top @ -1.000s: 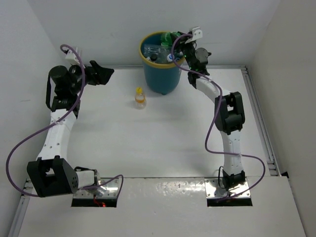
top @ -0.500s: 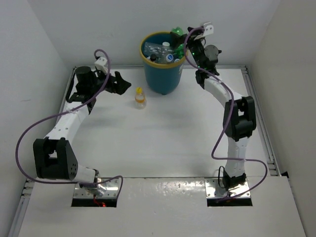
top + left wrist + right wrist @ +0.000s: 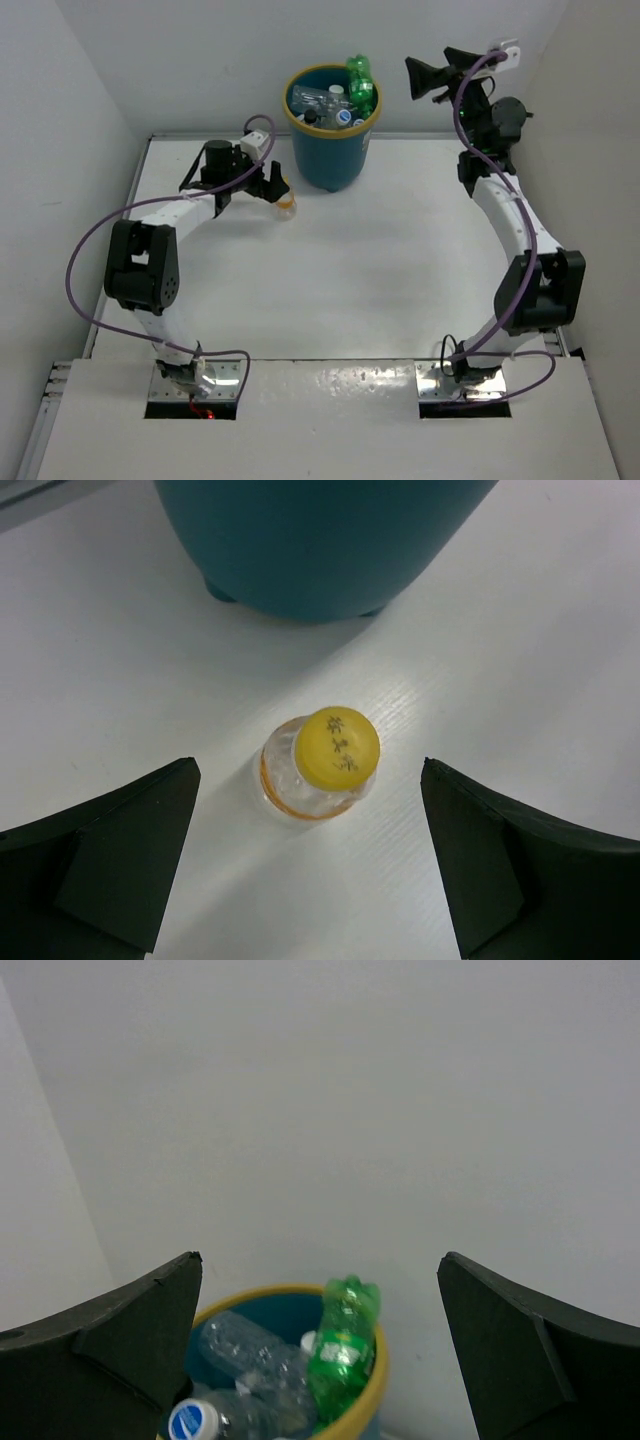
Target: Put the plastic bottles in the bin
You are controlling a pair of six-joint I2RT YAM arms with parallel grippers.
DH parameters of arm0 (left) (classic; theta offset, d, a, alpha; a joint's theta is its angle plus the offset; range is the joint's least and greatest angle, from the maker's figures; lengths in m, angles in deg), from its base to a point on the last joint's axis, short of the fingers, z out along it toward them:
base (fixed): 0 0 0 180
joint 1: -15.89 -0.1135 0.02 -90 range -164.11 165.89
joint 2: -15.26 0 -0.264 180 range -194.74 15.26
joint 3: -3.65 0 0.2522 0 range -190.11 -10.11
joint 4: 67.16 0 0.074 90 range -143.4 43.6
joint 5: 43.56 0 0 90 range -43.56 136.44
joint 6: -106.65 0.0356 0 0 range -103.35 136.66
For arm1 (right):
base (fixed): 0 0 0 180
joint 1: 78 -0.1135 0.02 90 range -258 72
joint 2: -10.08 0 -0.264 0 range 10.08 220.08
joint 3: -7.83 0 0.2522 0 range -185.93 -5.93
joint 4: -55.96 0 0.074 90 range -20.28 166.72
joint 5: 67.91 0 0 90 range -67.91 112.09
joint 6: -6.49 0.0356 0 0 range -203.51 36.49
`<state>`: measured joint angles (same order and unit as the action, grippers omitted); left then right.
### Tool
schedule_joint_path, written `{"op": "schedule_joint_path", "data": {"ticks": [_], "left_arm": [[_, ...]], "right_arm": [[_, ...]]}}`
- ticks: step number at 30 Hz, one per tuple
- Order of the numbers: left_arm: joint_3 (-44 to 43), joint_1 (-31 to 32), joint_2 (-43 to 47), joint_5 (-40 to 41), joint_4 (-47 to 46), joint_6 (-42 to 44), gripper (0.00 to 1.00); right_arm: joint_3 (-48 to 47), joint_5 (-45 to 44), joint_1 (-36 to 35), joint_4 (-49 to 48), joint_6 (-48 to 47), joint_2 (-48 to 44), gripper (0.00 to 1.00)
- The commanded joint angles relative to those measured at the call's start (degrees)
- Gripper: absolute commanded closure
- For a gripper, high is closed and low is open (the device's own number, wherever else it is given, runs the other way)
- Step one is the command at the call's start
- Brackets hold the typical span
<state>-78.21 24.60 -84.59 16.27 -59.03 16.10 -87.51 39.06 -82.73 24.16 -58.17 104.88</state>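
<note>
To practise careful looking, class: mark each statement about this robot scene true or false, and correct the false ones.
1. The orange bottle with the yellow cap stands upright on the table. True.
2. The left gripper is shut on that bottle. False: its jaws are open, one finger on each side of the bottle, neither touching it.
3. The green bottle lies on the table beside the bin. False: it is in the bin, sticking up above the rim.
4. The right gripper is open and holds nothing. True.
5. The bin is empty apart from the green bottle. False: several clear bottles lie in it too.
</note>
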Motion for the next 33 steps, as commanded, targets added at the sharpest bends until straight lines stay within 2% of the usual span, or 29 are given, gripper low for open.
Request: {"op": "schedule_joint_path", "data": {"ticks": [1,6,8,9,12,13,16,17,21,26,29,33], "left_arm": [[-3.4,1.5,-1.2,2.0,-5.1,3.1,0.00],[-5.1,2.6,-5.9,4.8,-6.2,4.2,0.05],[-5.9,3.2,-6.5,5.4,-6.2,4.8,0.12],[-6.5,3.2,-7.2,5.4,-5.7,4.8,0.20],[-6.5,3.2,-7.2,4.7,-5.2,4.8,0.35],[-6.5,3.2,-6.6,4.0,-4.5,4.8,0.45],[-6.5,3.2,-6.0,2.4,-2.7,4.8,0.61],[-6.5,2.6,-4.1,2.4,-2.7,4.8,0.72],[-9.8,2.6,2.1,2.4,1.0,4.8,0.93],[-31.2,1.4,5.5,3.0,6.8,0.2,1.00],[-35.8,2.0,6.2,6.3,6.0,0.9,1.00],[-36.4,3.9,6.1,7.0,-1.7,1.8,1.00]], "right_arm": [[4.6,3.8,2.1,1.8,0.8,-4.7,0.00],[10.0,5.3,3.6,3.2,0.8,-8.1,0.00],[11.2,5.8,3.9,3.6,0.8,-8.3,0.00],[11.4,5.9,4.1,3.8,0.7,-9.1,0.00],[11.4,6.4,4.5,4.3,0.5,-9.4,0.00],[11.6,6.7,4.5,4.3,0.6,-9.5,0.00],[12.0,7.0,4.5,4.3,1.0,-9.6,0.03],[12.1,7.5,4.4,4.3,1.4,-9.6,0.04],[13.4,9.1,4.5,3.9,1.1,-11.0,0.06],[15.3,9.1,4.4,4.3,-0.1,-12.3,0.09],[15.4,9.0,4.5,4.4,0.1,-12.3,0.09],[15.6,8.6,4.4,4.1,-0.6,-12.2,0.10]]}}
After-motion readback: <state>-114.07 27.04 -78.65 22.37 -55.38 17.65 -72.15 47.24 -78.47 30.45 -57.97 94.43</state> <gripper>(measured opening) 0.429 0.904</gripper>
